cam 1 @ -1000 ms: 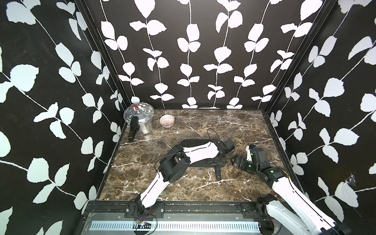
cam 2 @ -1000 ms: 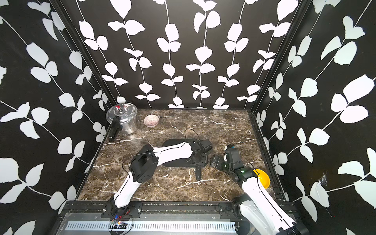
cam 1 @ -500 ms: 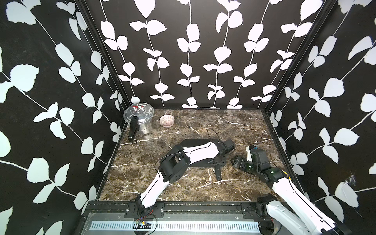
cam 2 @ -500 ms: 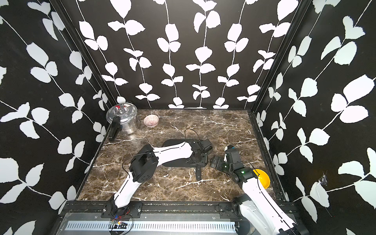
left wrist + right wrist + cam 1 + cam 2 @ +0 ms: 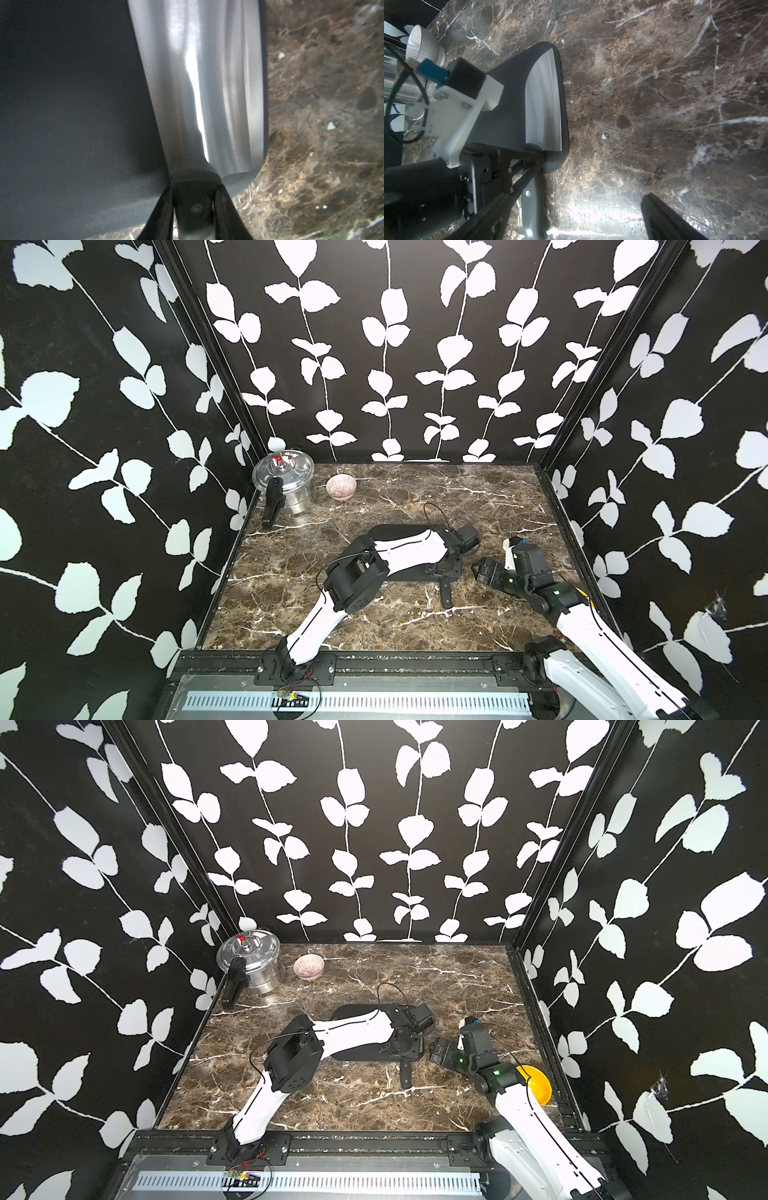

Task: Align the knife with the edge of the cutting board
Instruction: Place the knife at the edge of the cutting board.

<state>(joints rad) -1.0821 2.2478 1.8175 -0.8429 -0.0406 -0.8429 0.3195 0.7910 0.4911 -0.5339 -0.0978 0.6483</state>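
While left end effector (image 5: 194, 207) clenches knife (image 5: 544, 99) along cutting board (image 5: 72, 104) edge, right end effector (image 5: 482, 572) hangs released

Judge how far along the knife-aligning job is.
Done: the knife blade lies flat on the cutting board, roughly parallel to its end edge. In hand: the left gripper grips the handle. Left: let go and withdraw. The right gripper is apart, holding nothing.

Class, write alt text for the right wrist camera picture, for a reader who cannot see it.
The left gripper is shut on the handle of a knife, whose blade lies flat along one edge of a black cutting board on a marble table. A striped bowl stands beyond.
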